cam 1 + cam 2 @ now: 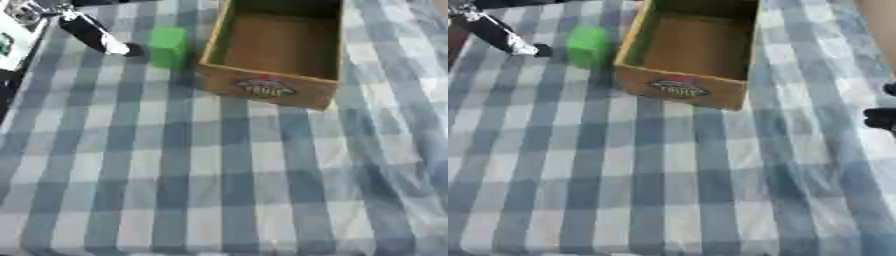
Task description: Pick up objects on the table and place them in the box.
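An open wooden box (273,86) with a coloured label on its front wall stands at the top middle of the checked cloth; the part of its floor that shows is bare. A green block (168,46) stands upright just left of the box. My left hand (94,35) reaches in from the upper left corner, a straight black finger with a pale tip ending a little left of the block, apart from it. Only dark bits of my right hand (880,118) show at the right edge, well right of the box.
A blue-and-white checked cloth (219,180) covers the table. A white part of my left arm with a green mark (10,45) shows at the left edge, where the table ends in a dark gap.
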`<state>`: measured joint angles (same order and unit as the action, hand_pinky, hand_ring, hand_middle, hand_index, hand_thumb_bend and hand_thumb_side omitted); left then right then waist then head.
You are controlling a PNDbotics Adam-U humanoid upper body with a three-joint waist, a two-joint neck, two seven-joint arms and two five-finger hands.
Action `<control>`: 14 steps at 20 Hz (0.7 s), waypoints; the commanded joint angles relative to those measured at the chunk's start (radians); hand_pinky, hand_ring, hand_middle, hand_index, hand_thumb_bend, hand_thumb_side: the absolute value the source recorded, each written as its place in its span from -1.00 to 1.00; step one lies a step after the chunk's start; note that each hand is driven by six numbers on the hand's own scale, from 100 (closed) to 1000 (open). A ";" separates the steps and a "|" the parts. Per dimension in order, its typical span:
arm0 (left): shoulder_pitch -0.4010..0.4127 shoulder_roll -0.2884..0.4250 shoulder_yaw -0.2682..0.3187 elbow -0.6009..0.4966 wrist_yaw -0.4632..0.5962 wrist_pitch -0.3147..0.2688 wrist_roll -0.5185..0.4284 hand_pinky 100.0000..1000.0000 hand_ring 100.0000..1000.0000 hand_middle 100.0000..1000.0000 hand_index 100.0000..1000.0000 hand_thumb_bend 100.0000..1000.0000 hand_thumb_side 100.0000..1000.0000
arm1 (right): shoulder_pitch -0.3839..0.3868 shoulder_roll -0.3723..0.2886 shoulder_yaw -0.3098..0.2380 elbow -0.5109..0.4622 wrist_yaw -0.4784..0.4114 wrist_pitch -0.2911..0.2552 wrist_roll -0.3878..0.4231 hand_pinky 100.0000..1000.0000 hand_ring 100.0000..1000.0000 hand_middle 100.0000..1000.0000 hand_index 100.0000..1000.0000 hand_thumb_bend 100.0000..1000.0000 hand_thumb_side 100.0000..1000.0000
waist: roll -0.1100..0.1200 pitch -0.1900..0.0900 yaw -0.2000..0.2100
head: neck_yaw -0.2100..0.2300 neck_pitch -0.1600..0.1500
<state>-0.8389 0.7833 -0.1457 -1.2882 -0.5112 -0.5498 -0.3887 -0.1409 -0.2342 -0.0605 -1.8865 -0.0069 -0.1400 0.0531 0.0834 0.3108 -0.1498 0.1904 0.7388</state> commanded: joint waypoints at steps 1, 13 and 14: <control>-0.031 0.017 0.002 0.004 -0.011 -0.005 -0.001 0.62 0.47 0.39 0.80 0.10 -0.75 | -0.006 -0.019 0.001 -0.011 -0.004 -0.001 0.005 0.30 0.30 0.60 0.66 -1.00 0.27 | -0.003 -0.023 -0.001 | 0.002 0.010; -0.107 -0.051 -0.022 0.121 -0.137 -0.047 -0.001 0.62 0.50 0.42 0.78 0.26 -0.63 | -0.006 -0.021 0.006 -0.010 -0.006 -0.002 0.011 0.30 0.30 0.60 0.66 -1.00 0.27 | 0.002 -0.025 -0.018 | 0.007 0.013; -0.112 -0.057 -0.023 0.132 -0.151 -0.052 0.001 0.62 0.50 0.42 0.77 0.26 -0.63 | -0.006 -0.021 0.006 -0.010 -0.006 -0.002 0.011 0.30 0.30 0.60 0.66 -1.00 0.27 | 0.003 -0.025 -0.019 | 0.007 0.013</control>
<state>-0.9298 0.7100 -0.1724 -1.1602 -0.6456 -0.5941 -0.3896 -0.1408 -0.2348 -0.0549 -1.8862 -0.0076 -0.1400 0.0614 0.0893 0.3076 -0.1696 0.1933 0.7464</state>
